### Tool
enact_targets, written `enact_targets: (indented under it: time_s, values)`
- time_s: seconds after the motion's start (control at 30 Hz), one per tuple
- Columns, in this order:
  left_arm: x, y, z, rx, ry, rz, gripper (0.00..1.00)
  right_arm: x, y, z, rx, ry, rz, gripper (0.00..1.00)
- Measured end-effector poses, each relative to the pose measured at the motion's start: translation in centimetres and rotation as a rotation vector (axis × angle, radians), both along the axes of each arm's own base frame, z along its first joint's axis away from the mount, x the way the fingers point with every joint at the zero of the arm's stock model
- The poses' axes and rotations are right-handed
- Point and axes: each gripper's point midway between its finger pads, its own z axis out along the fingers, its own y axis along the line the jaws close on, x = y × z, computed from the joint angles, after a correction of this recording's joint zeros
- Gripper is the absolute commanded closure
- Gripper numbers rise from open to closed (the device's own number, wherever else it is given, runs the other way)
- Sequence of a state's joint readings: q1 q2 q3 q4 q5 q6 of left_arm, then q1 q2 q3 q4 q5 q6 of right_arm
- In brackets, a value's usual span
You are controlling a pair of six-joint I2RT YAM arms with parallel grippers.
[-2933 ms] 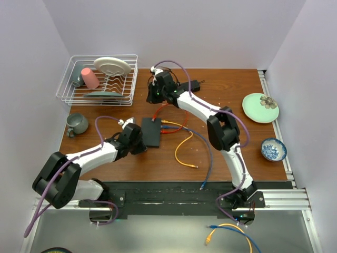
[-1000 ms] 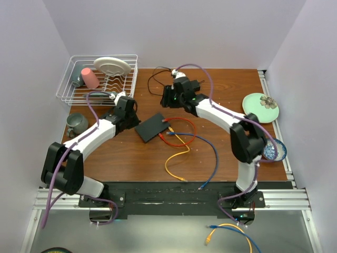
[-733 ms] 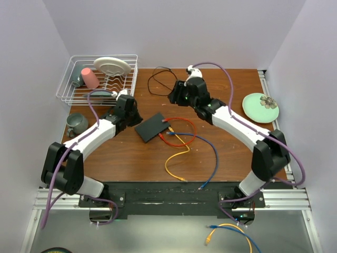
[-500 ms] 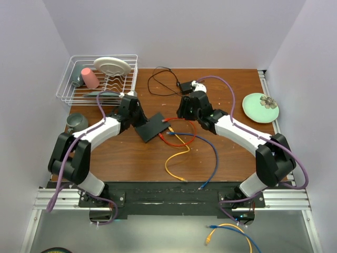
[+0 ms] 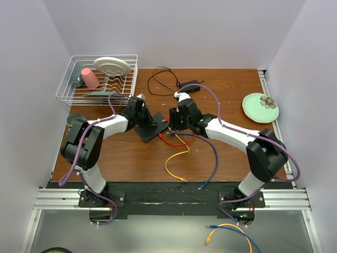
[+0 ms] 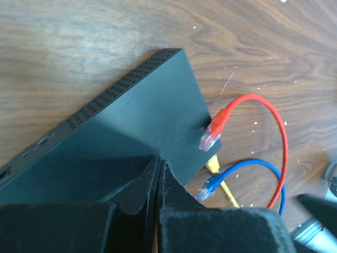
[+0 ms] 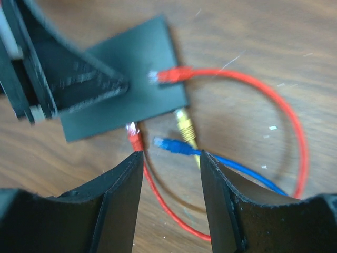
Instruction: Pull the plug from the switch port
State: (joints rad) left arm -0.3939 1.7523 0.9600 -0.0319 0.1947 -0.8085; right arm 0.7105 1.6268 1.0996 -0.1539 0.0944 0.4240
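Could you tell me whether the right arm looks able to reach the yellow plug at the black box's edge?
Probably yes: the right end effector is open just short of the yellow plug, which sits uncovered at the edge of the black box, though a blue plug and a red plug crowd it.

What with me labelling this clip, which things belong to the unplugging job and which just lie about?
Job: black box, yellow plug, red cable, left end effector, right end effector.
Lying about: dish rack, green plate, mug, adapter.
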Motion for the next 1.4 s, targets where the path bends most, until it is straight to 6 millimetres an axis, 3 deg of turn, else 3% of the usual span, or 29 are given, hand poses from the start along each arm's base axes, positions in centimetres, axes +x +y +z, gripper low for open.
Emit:
enact_targets:
  time_s: [0.2,0.4,0.77,1.1,1.3,1.4]
  values:
    - [0.3,-0.3,0.0,-0.012,-0.008,-0.001,0.99,-1.8,1.5,-2.5,-0.083,0.019,0.101,0.48]
    - [0.4,-0.3,0.0,-0.019,-0.007,0.005,0.99,-2.3,1.7,-4.3,-0.152,0.021,0.139,0.48]
    - [0.4,-0.4,0.0,-0.021,-0.006,0.008,0.99,-0.3,2.1,-6.9,-0.271,0.000,0.125,0.49]
    - [0.4,-0.4,0.0,-0.021,-0.006,0.008,1.00,1.6,2.2,-5.8,-0.317,-0.059,0.094,0.71]
    - [0.4,-0.4,0.0,-0.022,-0.006,0.008,1.00,1.6,0.5,-4.9,-0.343,-0.085,0.027,0.54]
    - [0.4,-0.4,0.0,-0.022,-0.006,0.008,1.00,0.7,-2.1,-1.4,-0.327,-0.140,-0.062,0.50]
